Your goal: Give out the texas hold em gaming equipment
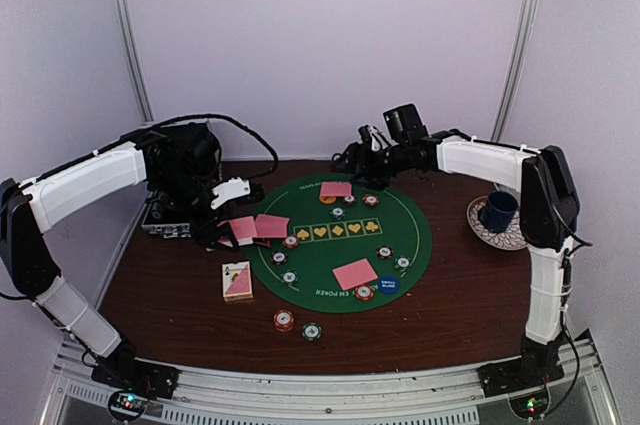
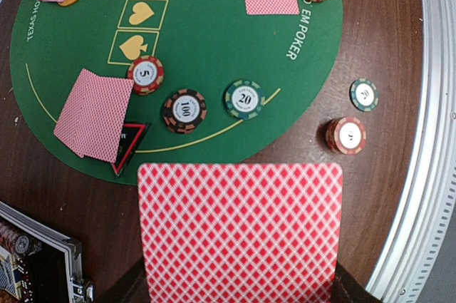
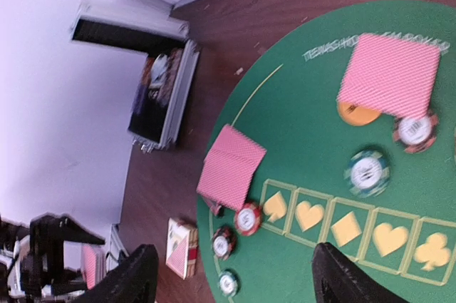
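Observation:
My left gripper (image 1: 236, 217) is shut on a pink-backed card (image 2: 239, 232), held above the brown table by the green mat's (image 1: 345, 245) left edge; its fingers are hidden behind the card. Two pink cards (image 2: 94, 114) lie on the mat over a red triangle (image 2: 128, 147), beside three striped chips (image 2: 184, 110). My right gripper (image 3: 239, 281) is open and empty, raised over the mat's far side (image 1: 358, 159). Below it lie cards (image 3: 390, 75) over an orange disc (image 3: 356, 113). A blue disc (image 1: 388, 285) lies by the near cards (image 1: 355, 274).
The black silver-edged case (image 1: 168, 215) stands at the left, under my left arm. A card box (image 1: 237, 281) lies off the mat. A red chip pile and a single green chip sit on the wood near the front. A patterned plate (image 1: 478, 226) with a blue cup stands at the right.

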Robot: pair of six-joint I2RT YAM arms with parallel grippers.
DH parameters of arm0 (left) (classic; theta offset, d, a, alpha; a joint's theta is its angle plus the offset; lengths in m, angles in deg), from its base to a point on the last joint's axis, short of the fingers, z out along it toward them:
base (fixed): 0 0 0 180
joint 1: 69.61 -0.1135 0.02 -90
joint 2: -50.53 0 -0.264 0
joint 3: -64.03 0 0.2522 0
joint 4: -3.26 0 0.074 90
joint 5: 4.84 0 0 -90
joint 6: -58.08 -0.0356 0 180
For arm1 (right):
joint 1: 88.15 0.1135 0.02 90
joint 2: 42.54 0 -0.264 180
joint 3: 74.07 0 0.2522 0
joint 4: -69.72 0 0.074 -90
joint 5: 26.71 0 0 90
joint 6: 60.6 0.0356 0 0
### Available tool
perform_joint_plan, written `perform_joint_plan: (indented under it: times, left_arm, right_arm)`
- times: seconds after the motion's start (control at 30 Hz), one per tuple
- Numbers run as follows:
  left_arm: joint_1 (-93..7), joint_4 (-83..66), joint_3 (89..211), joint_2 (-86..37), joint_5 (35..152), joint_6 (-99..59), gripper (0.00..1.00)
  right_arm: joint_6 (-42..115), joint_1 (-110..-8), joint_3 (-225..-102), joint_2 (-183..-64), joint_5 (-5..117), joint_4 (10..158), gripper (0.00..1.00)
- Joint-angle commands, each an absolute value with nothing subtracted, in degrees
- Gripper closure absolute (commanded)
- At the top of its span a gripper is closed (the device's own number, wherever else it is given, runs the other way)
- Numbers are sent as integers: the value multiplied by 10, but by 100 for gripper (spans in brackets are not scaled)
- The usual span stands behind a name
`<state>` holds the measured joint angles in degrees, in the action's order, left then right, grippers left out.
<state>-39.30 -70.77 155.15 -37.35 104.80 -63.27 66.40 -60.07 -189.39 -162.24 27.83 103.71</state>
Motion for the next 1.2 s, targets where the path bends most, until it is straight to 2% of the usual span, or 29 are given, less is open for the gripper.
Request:
perform_joint_plan:
  times: [0.0,0.2,0.6,1.17]
  left_arm:
    - [-395,-702,1566,-374,1057,-630,97]
    - [-396,-702,1564,-374,1059,-626,97]
    - [-395,-702,1571,-372,1065,-622,98]
    - [-395,-702,1579,-374,1075,-622,98]
  right_arm:
    - [757,-540,-1763,-1545,225,893,21]
    - [838,-473,-1691,-1504,208,795,20]
    - [916,-388,-1743,-1587,162,715,21]
    - [961,-362,-1798,-1659,146,674,22]
